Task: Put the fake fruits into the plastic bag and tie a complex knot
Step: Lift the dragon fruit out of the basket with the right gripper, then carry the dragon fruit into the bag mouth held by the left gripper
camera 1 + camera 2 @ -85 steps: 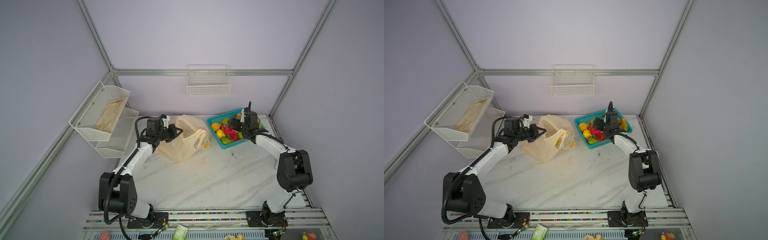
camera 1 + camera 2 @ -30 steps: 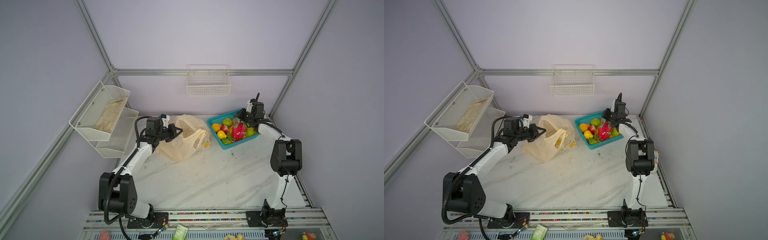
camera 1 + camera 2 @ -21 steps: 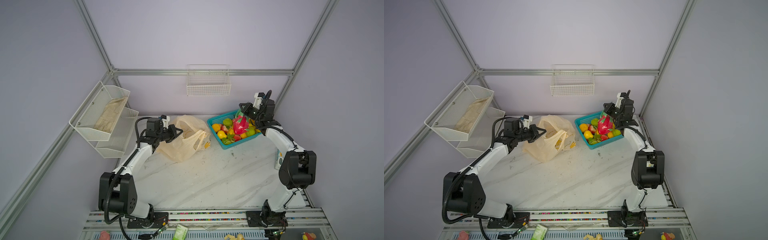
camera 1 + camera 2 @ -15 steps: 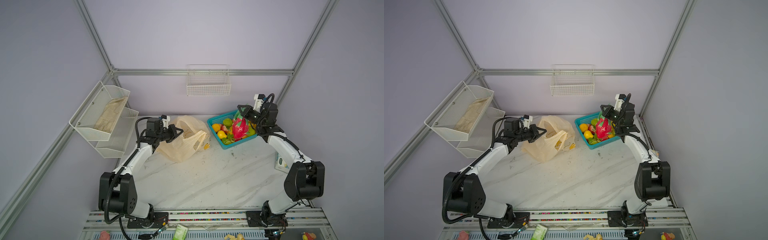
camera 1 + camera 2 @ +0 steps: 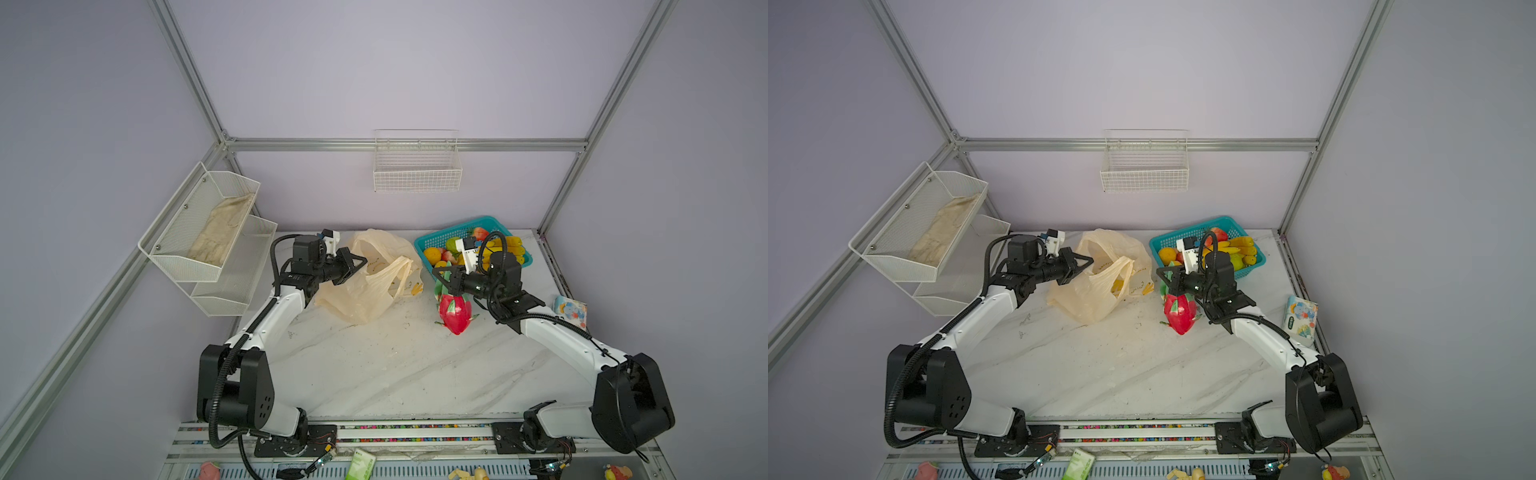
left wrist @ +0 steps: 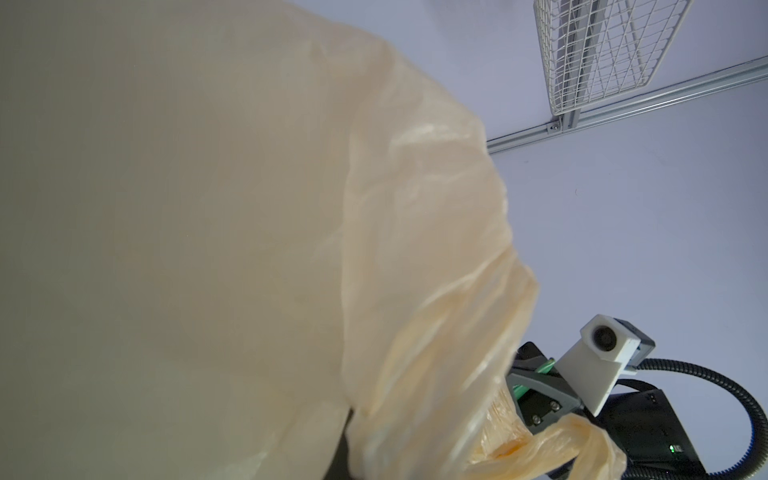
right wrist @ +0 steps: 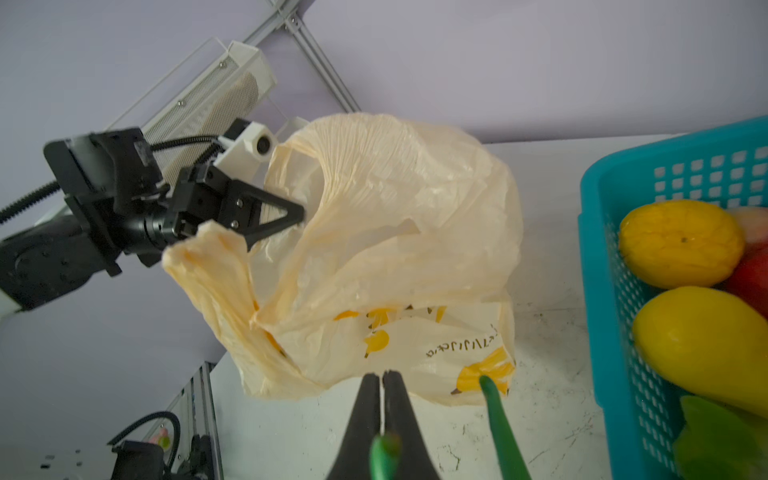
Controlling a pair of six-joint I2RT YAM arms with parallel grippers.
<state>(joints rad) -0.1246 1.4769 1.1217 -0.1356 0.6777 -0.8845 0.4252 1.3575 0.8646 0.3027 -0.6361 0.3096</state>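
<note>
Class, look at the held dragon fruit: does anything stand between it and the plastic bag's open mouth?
No separate object does: only tabletop shows between the dragon fruit, hanging from the right gripper, and the plastic bag. The bag's own printed side faces the fruit, so it likely must clear that rim.

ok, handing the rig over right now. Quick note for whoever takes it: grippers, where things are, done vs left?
The left gripper is shut on the plastic bag at its rim, holding the mouth up and open.
The right gripper is shut on a green leaf of the dragon fruit, which hangs between the bag and the teal basket.
The other fruits are in the basket.
Done: dragon fruit lifted out. Whether the bag already holds fruit cannot be told.
Left: drop it in, move the rest, tie the handles; no knot yet.
</note>
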